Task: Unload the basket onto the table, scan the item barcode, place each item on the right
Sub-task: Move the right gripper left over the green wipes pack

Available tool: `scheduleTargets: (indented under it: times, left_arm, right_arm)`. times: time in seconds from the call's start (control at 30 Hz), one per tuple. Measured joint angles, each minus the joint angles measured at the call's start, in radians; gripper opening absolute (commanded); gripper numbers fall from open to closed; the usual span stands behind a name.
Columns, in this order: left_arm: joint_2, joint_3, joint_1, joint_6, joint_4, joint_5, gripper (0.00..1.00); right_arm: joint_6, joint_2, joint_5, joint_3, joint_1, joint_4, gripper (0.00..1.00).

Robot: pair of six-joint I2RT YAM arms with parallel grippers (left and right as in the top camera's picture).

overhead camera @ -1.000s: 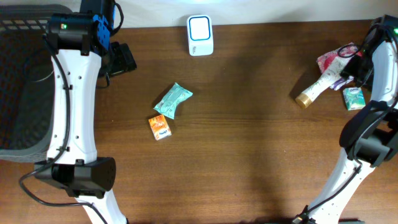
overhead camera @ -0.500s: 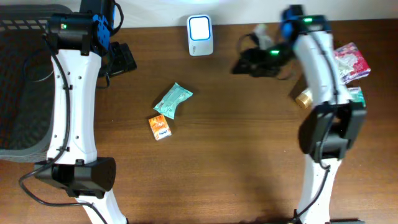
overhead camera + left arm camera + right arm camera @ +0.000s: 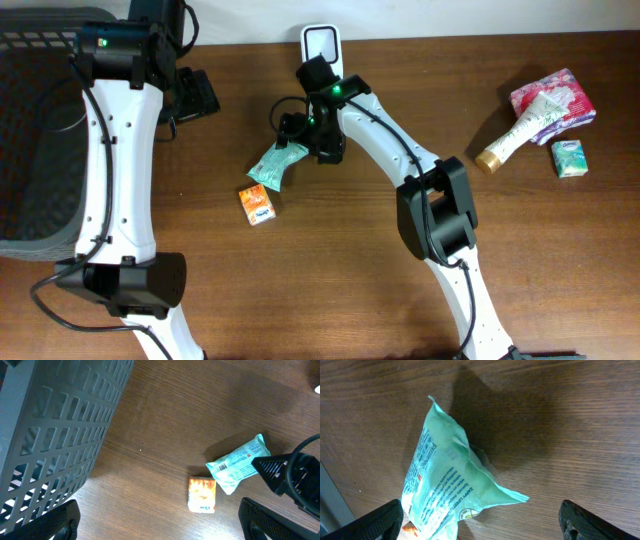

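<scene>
Teal packet (image 3: 278,160) lies flat on the table (image 3: 400,280) near the scanner (image 3: 322,55), the right gripper (image 3: 485,520) hovering over it with fingers spread, apparently to straddle it, while the left gripper (image 3: 162,521), also spread, stands clear by the basket (image 3: 40,130).

Partly hidden under the right arm (image 3: 372,100) in the overhead view: scanner (image 3: 320,40). Under the right gripper (image 3: 300,146): upper end of the packet (image 3: 272,165). Cut off by the left edge: basket (image 3: 40,150). Cut off at the bottom of the right wrist view: packet end, orange box (image 3: 408,529). Too small to read: packet print.
</scene>
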Motion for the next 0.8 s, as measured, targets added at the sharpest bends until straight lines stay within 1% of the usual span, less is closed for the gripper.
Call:
scheduleTargets:
  times: [0.03,0.07,0.13,0.2,0.27,0.3,0.33,0.37,0.4,0.43,0.47,0.57,0.63,0.67,0.7,0.73,0.8]
  left_arm:
    - [0.000,0.000,0.000,0.000,0.000,0.000,0.99]
    - [0.000,0.000,0.000,0.000,0.000,0.000,0.99]
    - [0.000,0.000,0.000,0.000,0.000,0.000,0.99]
    - [0.000,0.000,0.000,0.000,0.000,0.000,0.99]
    - [0.000,0.000,0.000,0.000,0.000,0.000,0.99]
    - [0.000,0.000,0.000,0.000,0.000,0.000,0.99]
    - [0.000,0.000,0.000,0.000,0.000,0.000,0.99]
    - [0.000,0.000,0.000,0.000,0.000,0.000,0.99]
    - [0.000,0.000,0.000,0.000,0.000,0.000,0.99]
    - [0.000,0.000,0.000,0.000,0.000,0.000,0.99]
    - [0.000,0.000,0.000,0.000,0.000,0.000,0.99]
    - [0.000,0.000,0.000,0.000,0.000,0.000,0.99]
    - [0.000,0.000,0.000,0.000,0.001,0.000,0.99]
    - [0.000,0.000,0.000,0.000,0.001,0.000,0.99]
    - [0.000,0.000,0.000,0.000,0.001,0.000,0.99]
    - [0.000,0.000,0.000,0.000,-0.001,0.000,0.99]
    - [0.000,0.000,0.000,0.000,0.000,0.000,0.99]
  right_arm:
    - [0.005,0.000,0.000,0.000,0.005,0.011,0.91]
    - [0.004,0.001,0.000,0.000,0.010,0.016,0.87]
    - [0.008,0.003,0.003,0.000,0.015,0.019,0.82]
    - [0.008,0.013,0.010,0.000,0.023,0.035,0.81]
    - [0.008,0.035,0.015,0.000,0.024,0.056,0.53]
    - [0.009,0.043,0.012,0.000,0.024,0.058,0.46]
    - [0.010,0.045,-0.005,0.000,0.024,0.057,0.34]
    - [0.008,0.045,-0.006,0.000,0.024,0.055,0.34]
    - [0.011,0.045,-0.015,0.004,0.024,0.023,0.30]
    - [0.006,0.045,-0.021,0.008,0.021,-0.011,0.08]
    - [0.001,0.042,-0.025,0.009,0.017,-0.036,0.04]
    - [-0.093,0.012,-0.008,0.009,-0.027,-0.132,0.05]
    - [-0.124,-0.029,0.083,0.005,-0.068,-0.215,0.05]
    - [-0.137,-0.086,0.201,0.005,-0.087,-0.296,0.04]
    - [-0.139,-0.127,0.283,0.005,-0.090,-0.333,0.04]
    - [-0.146,-0.182,0.431,0.005,-0.089,-0.419,0.04]
    - [-0.138,-0.213,0.602,0.009,-0.088,-0.506,0.04]
